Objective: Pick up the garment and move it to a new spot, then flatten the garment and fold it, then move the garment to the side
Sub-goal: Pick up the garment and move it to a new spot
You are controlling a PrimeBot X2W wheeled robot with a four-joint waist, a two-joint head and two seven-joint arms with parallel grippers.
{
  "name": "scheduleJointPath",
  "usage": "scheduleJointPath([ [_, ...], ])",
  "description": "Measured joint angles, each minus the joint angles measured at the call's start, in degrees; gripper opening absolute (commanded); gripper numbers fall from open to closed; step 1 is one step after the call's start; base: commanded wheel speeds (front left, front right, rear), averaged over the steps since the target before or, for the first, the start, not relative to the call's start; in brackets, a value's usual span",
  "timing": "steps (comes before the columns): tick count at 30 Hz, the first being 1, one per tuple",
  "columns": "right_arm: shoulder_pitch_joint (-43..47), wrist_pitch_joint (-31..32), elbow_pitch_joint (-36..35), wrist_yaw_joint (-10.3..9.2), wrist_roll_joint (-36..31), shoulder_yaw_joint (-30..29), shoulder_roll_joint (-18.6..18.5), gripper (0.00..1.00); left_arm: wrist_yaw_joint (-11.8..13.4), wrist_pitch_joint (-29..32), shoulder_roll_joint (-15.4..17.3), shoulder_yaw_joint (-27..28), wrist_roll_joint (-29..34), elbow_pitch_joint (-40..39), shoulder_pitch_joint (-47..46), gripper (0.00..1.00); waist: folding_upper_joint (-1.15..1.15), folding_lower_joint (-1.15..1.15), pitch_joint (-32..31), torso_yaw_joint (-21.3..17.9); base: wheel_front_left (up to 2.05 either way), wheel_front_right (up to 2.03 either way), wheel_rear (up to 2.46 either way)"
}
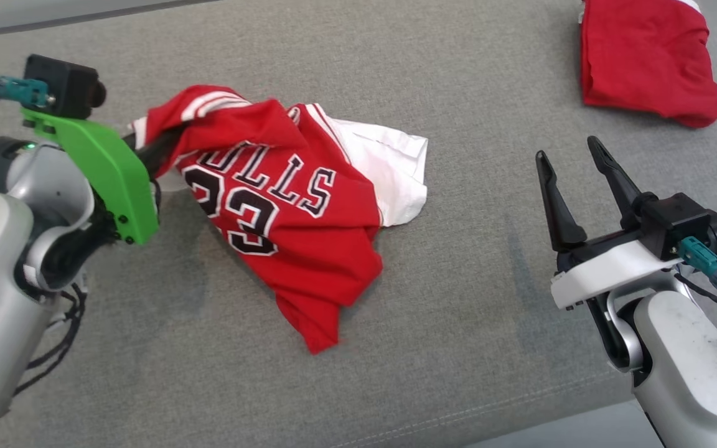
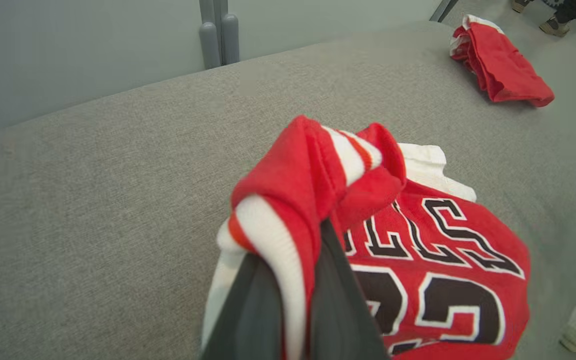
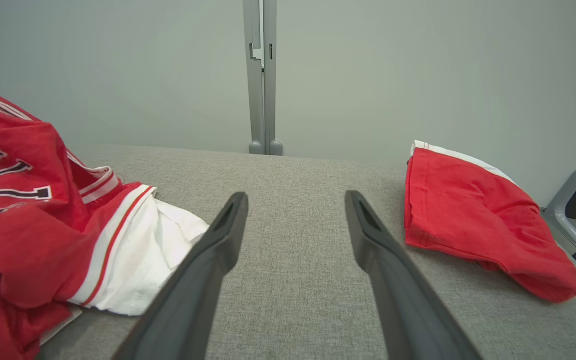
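— On the grey cushion, seen from the head camera: where is the jersey?
— The jersey lies crumpled left of centre. One striped end is raised by the left gripper, which is clamped on that cloth, and the rest drags on the cushion. I'd judge the pick-up begun and the move to a new spot unfinished. Flattening, folding and setting it aside are all left to do.
— And the other arm?
— The right gripper hovers at the right with jaws spread wide, holding nothing, well apart from the jersey.
— What room is there?
— Bare cushion lies between the jersey and that gripper, and in front of both. A folded red garment takes the far right corner. The front edge runs close at the lower right, so the middle looks the safest place to spread out.
— What does the left wrist camera show?
— Dark fingers are closed with the striped trim bunched between them. Open cushion runs to the back edge and the wall. A person's shoes stand on the floor past the far corner.
— And the right wrist camera?
— Its two fingers stand apart over bare cushion. The jersey's white lining is just beside one of them and the folded garment lies off to the other side. A metal post rises at the back edge.
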Motion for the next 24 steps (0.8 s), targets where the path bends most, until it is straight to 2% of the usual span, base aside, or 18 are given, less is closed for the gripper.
scheduleJointPath([
  [5, -0.75, -0.07, 0.51, 0.13, 0.00, 0.91, 1.35, 1.00, -0.41, -0.43, 2.47, 2.01, 0.44, 2.96, -2.22, 0.00, 0.00, 0.00, 2.30, -2.88, 0.00, 0.00, 0.00],
  [6, -0.91, -0.08, 0.67, 0.13, -0.01, 1.01, 1.47, 1.00, -0.45, -0.55, 2.87, 2.00, 1.10, 3.64, -2.42, 0.03, 0.00, 0.00, 2.71, -3.47, 0.00, 0.00, 0.00],
  [7, -1.16, -0.09, 0.88, 0.15, -0.01, 1.05, 1.56, 1.00, -0.46, -0.62, 3.18, 2.01, 1.54, 4.20, -2.49, 0.15, 0.00, 0.00, 3.11, -4.04, 0.00, 0.00, 0.00],
  [9, -1.75, -0.56, 1.19, 0.41, -0.01, 1.07, 1.90, 1.00, -0.57, -1.02, 3.43, 1.98, 1.74, 5.66, -2.50, 0.17, 0.00, 0.00, 3.85, -5.16, 0.00, 0.00, 0.00],
  [11, -1.97, -0.57, 1.56, 0.48, -0.01, 0.89, 2.13, 1.00, -1.25, -1.56, 3.48, 1.52, 2.40, 6.66, -2.58, 0.32, 0.00, 0.00, 4.54, -6.12, 0.00, 0.00, 0.00],
  [13, -1.98, -0.57, 2.02, 0.48, -0.02, 0.71, 2.12, 1.00, -1.49, -2.42, 3.43, 1.32, 3.21, 7.70, -2.82, 0.52, 0.00, 0.00, 5.19, -6.79, 0.00, 0.00, 0.00],
  [14, -2.02, -0.57, 2.18, 0.48, -0.02, 0.69, 2.13, 1.00, -1.49, -2.86, 3.41, 1.34, 3.42, 8.11, -2.89, 0.52, 0.00, 0.00, 5.45, -7.04, 0.00, 0.00, 0.00],
  [15, -2.04, -0.57, 2.30, 0.47, -0.03, 0.53, 2.13, 1.00, -1.52, -3.36, 3.25, 1.30, 3.75, 8.70, -3.05, 0.90, 0.00, 0.00, 5.69, -7.20, 0.00, 0.00, 0.00],
  [16, -2.13, -0.58, 2.45, 0.47, -0.04, 0.31, 2.11, 1.00, -1.74, -3.87, 3.00, 1.25, 4.09, 9.36, -3.20, 1.00, 0.00, 0.00, 5.86, -7.25, 0.00, 0.00, 0.00],
  [24, -3.62, -1.02, 3.48, 0.57, -0.53, 0.03, 1.38, 1.00, -1.89, -8.57, 1.47, 1.13, 6.59, 11.26, -4.21, 1.00, 0.00, 0.00, 4.86, -5.49, 0.00, 0.00, 0.00],
])
